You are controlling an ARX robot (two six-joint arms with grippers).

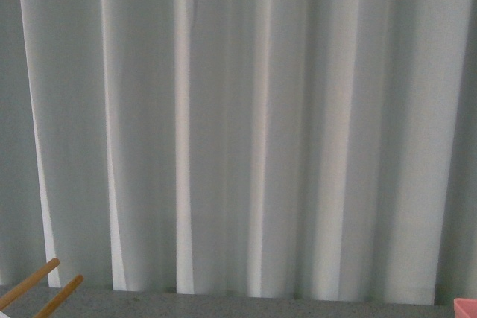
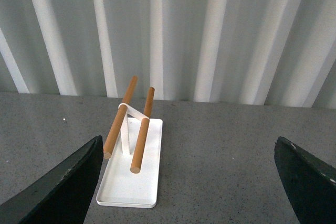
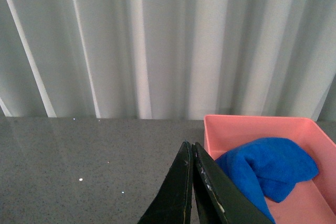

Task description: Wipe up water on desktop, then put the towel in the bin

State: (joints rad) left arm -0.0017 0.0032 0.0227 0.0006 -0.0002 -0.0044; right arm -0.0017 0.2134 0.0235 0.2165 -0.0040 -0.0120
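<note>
Towel (image 3: 270,169) lies in the bin (image 3: 247,125), which sits on the bench (image 3: 89,156) just beyond the closed right fingers (image 3: 202,182), off to one side of them. Tray (image 2: 131,182) sits on the bench between and ahead of the spread left fingers (image 2: 63,187), nearer one finger; its rods (image 2: 119,116) slant up away from them. Curtain (image 1: 246,124) hangs behind the bench's far edge. Front view: rods far left, bin corner far right.

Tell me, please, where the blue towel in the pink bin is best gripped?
Probably on the raised, bunched hump of the towel, coming down from above. It lies loosely in the bin, whose walls block the sides. The right pincer is shut beside it.
</note>
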